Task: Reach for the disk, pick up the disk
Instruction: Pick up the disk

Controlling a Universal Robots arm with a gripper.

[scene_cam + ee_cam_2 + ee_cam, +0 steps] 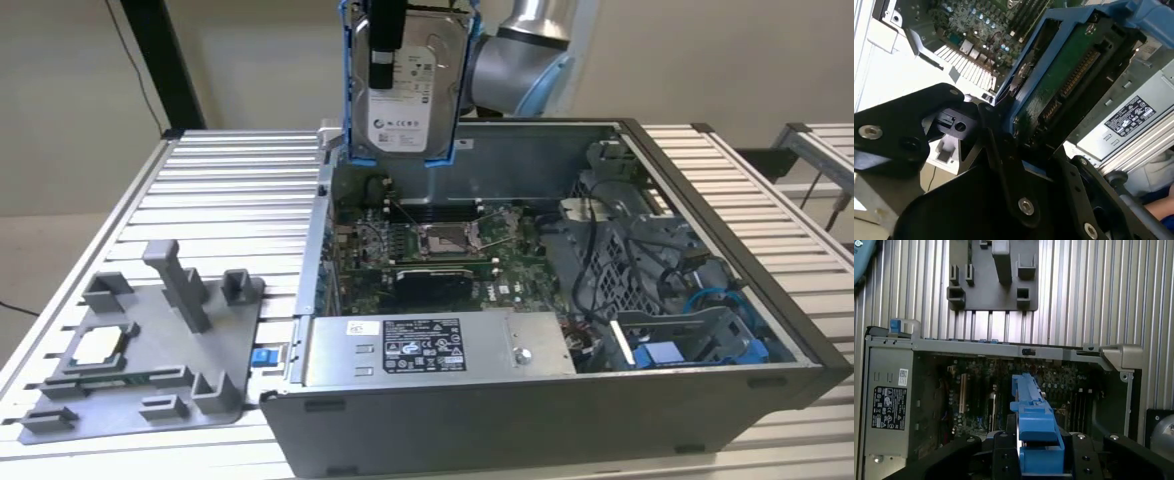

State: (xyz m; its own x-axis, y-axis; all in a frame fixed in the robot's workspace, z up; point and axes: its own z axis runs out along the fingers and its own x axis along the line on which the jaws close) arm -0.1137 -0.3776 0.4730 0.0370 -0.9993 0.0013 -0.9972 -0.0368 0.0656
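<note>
The disk (416,100), a silver-grey hard drive with a white label in a bright blue frame, hangs upright high above the back of the open computer case (534,420). My gripper (394,70) is shut on it from above, one black finger lying across its labelled face. In the second wrist view the disk (1064,85) shows its green circuit side and connector, with the black fingers (999,145) clamped on the blue frame. In the first wrist view the blue edge of the disk (1034,415) sits between the gripper (1039,445) links, over the motherboard.
Inside the case lie the motherboard (427,250), a long grey power supply box (427,345) with a label, and cables and blue drive bays (694,330) at the exterior view's right. A grey fixture plate (147,350) with a small square chip (100,347) sits on the ribbed table (227,190).
</note>
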